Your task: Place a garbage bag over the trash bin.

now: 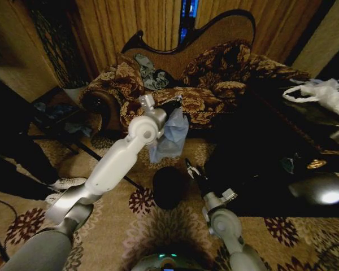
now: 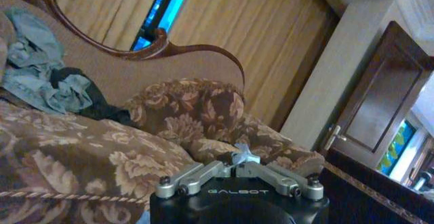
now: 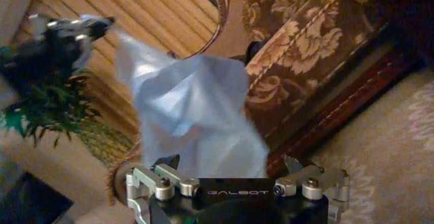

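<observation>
**Pale blue bag held up over a black bin on the carpet**

The trash bin (image 1: 168, 186), small, round and black, stands on the patterned carpet (image 1: 158, 226) in front of a floral sofa (image 1: 214, 84). Its inside is too dark to make out.

The left pincer (image 1: 172, 105) is raised above and beyond the bin, near the sofa's front edge. Its fingers are closed on the top of the garbage bag (image 1: 170, 135); in the left wrist view a small tuft of pale film (image 2: 244, 156) pokes up between the fingertips. The bag hangs down from that grip as a thin, wrinkled, translucent sheet, its lower edge above the bin and apart from it.

The right pincer (image 1: 190, 167) sits just beside the bin, on the robot's right of it, and points up toward the hanging bag. In the right wrist view its fingers stand spread wide, with the bag's lower part (image 3: 196, 127) hanging between them; whether they touch the film cannot be told.

A grey-blue garment (image 1: 151, 73) lies on the sofa's seat. A white plastic bag (image 1: 327, 93) rests on a dark desk (image 1: 305, 141), well apart from the bin on the robot's right.
</observation>
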Available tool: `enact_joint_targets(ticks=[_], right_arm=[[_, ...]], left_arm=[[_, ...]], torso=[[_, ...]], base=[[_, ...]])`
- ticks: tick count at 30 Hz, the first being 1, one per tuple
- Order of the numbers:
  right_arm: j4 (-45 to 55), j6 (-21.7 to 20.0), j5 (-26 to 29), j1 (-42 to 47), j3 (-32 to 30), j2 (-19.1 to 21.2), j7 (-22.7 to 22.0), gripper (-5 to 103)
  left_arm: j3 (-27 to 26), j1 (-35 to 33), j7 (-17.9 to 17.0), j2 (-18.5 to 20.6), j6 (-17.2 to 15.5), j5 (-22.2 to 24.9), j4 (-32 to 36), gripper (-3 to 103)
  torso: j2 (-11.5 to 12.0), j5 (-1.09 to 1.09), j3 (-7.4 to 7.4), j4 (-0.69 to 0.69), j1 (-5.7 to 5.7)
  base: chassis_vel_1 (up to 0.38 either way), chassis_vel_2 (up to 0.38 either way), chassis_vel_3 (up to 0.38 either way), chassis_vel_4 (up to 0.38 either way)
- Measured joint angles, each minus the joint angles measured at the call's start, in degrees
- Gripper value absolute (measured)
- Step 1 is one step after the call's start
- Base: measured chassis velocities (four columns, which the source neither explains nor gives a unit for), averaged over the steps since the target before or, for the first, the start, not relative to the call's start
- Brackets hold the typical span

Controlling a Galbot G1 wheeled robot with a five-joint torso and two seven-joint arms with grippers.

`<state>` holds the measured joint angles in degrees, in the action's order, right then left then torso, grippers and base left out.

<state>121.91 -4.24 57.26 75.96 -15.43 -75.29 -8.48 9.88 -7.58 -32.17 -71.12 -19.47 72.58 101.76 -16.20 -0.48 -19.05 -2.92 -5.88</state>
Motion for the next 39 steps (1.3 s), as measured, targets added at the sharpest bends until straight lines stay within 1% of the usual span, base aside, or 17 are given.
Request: enact_joint_targets(ticks=[1, 4, 5, 8, 9, 12, 13, 14, 16, 17, 20, 21, 24, 26, 28, 32, 39], right_arm=[[0.0, 0.0, 0.0, 0.0, 0.0, 0.0, 0.0, 102], [0.5, 0.7, -0.6, -0.3, 1.2, 0.3, 1.2, 89], [0.5, 0.7, -0.6, -0.3, 1.2, 0.3, 1.2, 89], [-1.0, 0.8, -1.2, -2.7, 2.3, 0.0, 2.9, 73], [-1.0, 0.8, -1.2, -2.7, 2.3, 0.0, 2.9, 73], [-5.3, 1.3, -2.2, -7.4, 2.5, -1.2, 4.8, 57], [-5.3, 1.3, -2.2, -7.4, 2.5, -1.2, 4.8, 57], [-6.6, 1.5, -2.2, -8.9, 2.3, -1.6, 5.0, 57], [-8.4, 1.8, -2.1, -10.7, 2.0, -2.0, 5.7, 46], [-8.4, 1.8, -2.1, -10.7, 2.0, -2.0, 5.7, 46], [-10.7, 2.0, -2.4, -12.1, 2.0, -2.1, 7.1, 30], [-10.7, 2.0, -2.4, -12.1, 2.0, -2.1, 7.1, 30], [-12.4, 2.1, -2.7, -12.8, 1.9, -1.7, 7.9, 14], [-12.9, 2.1, -2.8, -13.2, 1.9, -1.7, 7.9, 14], [-13.7, 2.1, -3.2, -13.9, 2.0, -2.0, 7.9, 3], [-14.2, 1.8, -3.9, -15.5, 2.1, -2.8, 7.2, 0], [-10.3, 0.3, -4.6, -13.7, 4.1, -2.1, 6.3, 0]], left_arm=[[0.0, 0.0, 0.0, 0.0, 0.0, 0.0, 0.0, 0], [1.4, 0.7, -1.0, -2.1, 0.0, -0.2, -0.5, 0], [1.4, 0.7, -1.0, -2.1, 0.0, -0.2, -0.5, 0], [2.4, 0.3, -2.0, -2.7, -0.1, -0.2, 0.7, 0], [2.4, 0.3, -2.0, -2.7, -0.1, -0.2, 0.7, 0], [2.8, -0.8, -2.0, -2.4, -0.4, -0.2, 1.6, 0], [2.8, -0.8, -2.0, -2.4, -0.4, -0.2, 1.6, 0], [2.8, -1.2, -1.9, -2.3, -0.4, -0.3, 1.8, 0], [2.7, -1.7, -1.4, -2.3, -0.5, -0.4, 2.1, 0], [2.7, -1.7, -1.4, -2.3, -0.5, -0.4, 2.1, 0], [2.1, -2.4, -0.4, -2.1, -0.5, -1.0, 2.3, 0], [2.1, -2.4, -0.4, -2.1, -0.5, -1.0, 2.3, 0], [1.4, -2.8, 0.3, -2.2, -0.5, -1.2, 2.7, 0], [1.2, -3.0, 0.5, -2.2, -0.5, -1.3, 3.1, 0], [1.0, -3.5, 0.6, -2.2, -0.5, -1.4, 3.8, 0], [0.9, -5.1, 0.6, -1.6, -0.5, -1.3, 5.8, 0], [-0.7, -7.0, 1.9, 0.2, -0.4, -2.0, 6.2, 0]], torso=[[0.0, 0.00, 0.00, 0.00, 0.00], [0.0, 0.00, 0.01, -0.01, 0.01], [0.0, 0.00, 0.01, -0.01, 0.01], [0.0, 0.01, 0.01, -0.01, 0.01], [0.0, 0.01, 0.01, -0.01, 0.01], [0.0, 0.00, 0.01, 0.01, 0.01], [0.0, 0.00, 0.01, 0.01, 0.01], [0.0, -0.02, 0.00, 0.02, 0.00], [0.0, -0.01, 0.00, 0.01, 0.00], [0.0, -0.01, 0.00, 0.01, 0.00], [0.0, -0.01, 0.00, 0.01, 0.01], [0.0, -0.01, 0.00, 0.01, 0.01], [0.0, -0.01, 0.00, 0.00, 0.00], [0.0, -0.01, 0.00, 0.00, 0.00], [0.0, -0.01, 0.00, 0.00, 0.01], [0.0, -0.01, 0.00, 0.01, 0.00], [0.0, -0.01, 0.01, 0.00, 0.01]], base=[[0.000, 0.000, 0.000, 0.000], [0.000, 0.000, 0.000, 0.000], [0.000, 0.000, 0.000, 0.000], [0.000, 0.000, 0.000, 0.000], [0.000, 0.000, 0.000, 0.000], [0.000, 0.000, 0.000, 0.000], [0.000, 0.000, 0.000, 0.000], [0.000, 0.000, 0.000, 0.000], [0.000, 0.000, 0.000, 0.000], [0.000, 0.000, 0.000, 0.000], [0.000, 0.000, 0.000, 0.000], [0.000, 0.000, 0.000, 0.000], [0.000, 0.000, 0.000, 0.000], [0.000, 0.000, 0.000, 0.000], [0.000, 0.000, 0.000, 0.000], [0.000, 0.000, 0.000, 0.000], [0.000, 0.000, 0.000, 0.000]])
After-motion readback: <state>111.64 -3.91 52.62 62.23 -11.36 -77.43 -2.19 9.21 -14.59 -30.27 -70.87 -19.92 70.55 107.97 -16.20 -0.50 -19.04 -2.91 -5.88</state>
